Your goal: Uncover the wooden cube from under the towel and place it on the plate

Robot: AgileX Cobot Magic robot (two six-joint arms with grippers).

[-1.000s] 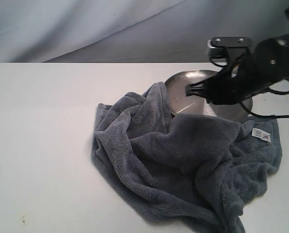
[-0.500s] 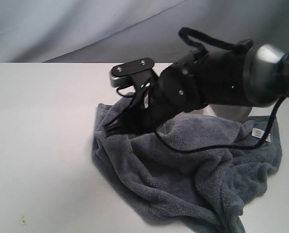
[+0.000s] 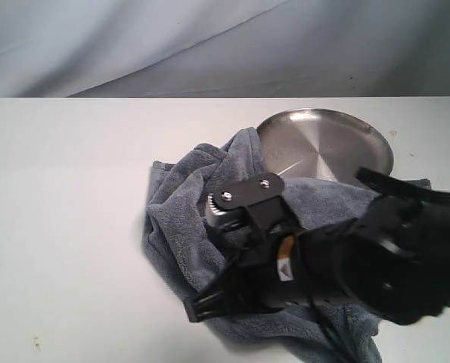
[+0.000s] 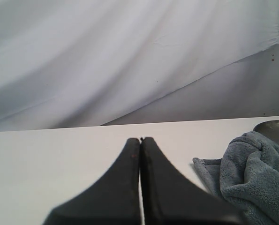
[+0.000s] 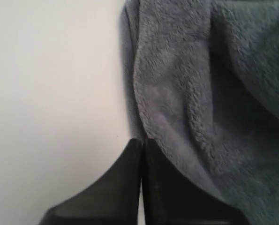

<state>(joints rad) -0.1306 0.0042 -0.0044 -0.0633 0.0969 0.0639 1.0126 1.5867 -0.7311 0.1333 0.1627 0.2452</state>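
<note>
The blue-grey fleece towel [image 3: 183,204] lies crumpled on the white table, and the wooden cube is hidden from every view. Behind the towel sits the silver plate [image 3: 330,140], partly overlapped by cloth. My right gripper [image 3: 197,311] hangs over the towel's near-left edge with its jaws pressed together and nothing between them; its wrist view shows the fingertips [image 5: 141,141] at the border of towel [image 5: 200,84] and bare table. My left gripper [image 4: 140,139] is shut and empty over bare table, well left of the towel [image 4: 252,178]; the plate rim [image 4: 273,125] just shows.
The right arm's black body [image 3: 361,265] covers the towel's near-right part. A grey cloth backdrop [image 3: 134,38] hangs behind the table's far edge. Bare white table [image 3: 58,227] spreads to the left of the towel.
My right arm swept from over the plate, across the towel's top, down to its near-left edge. The plate is now uncovered by the arm. The towel looks unmoved.
</note>
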